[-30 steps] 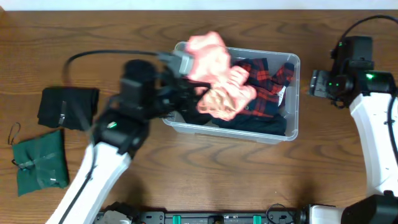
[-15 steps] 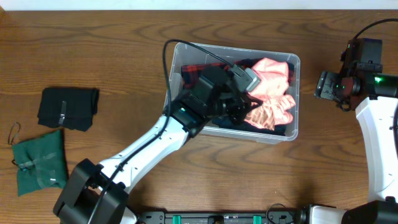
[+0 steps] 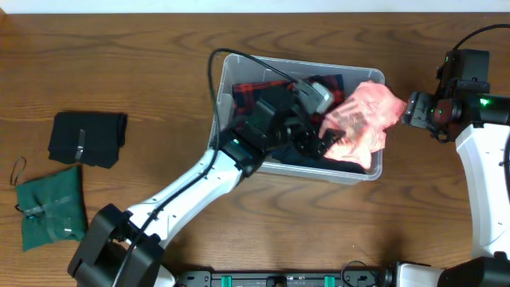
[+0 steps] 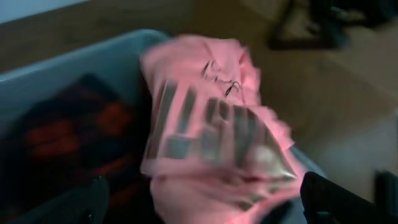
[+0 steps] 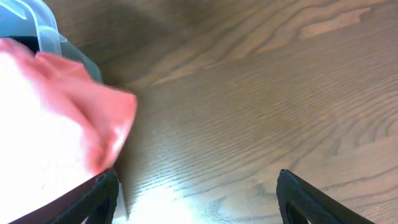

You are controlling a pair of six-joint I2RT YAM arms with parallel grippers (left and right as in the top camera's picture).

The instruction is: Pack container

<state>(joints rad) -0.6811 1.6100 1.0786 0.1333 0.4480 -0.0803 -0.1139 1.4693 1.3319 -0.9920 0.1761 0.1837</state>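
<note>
Nothing legible from where I stand — the dark print on the pink garment (image 4: 211, 137) is blurred past reading.

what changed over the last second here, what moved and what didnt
The left gripper carried the pink garment from above the container's left half down into it, then towards its right end. The garment now drapes over the right rim, and the jaws stand apart. The red plaid garment, black cloth and green cloth stayed put; the open right gripper barely moved.
</note>
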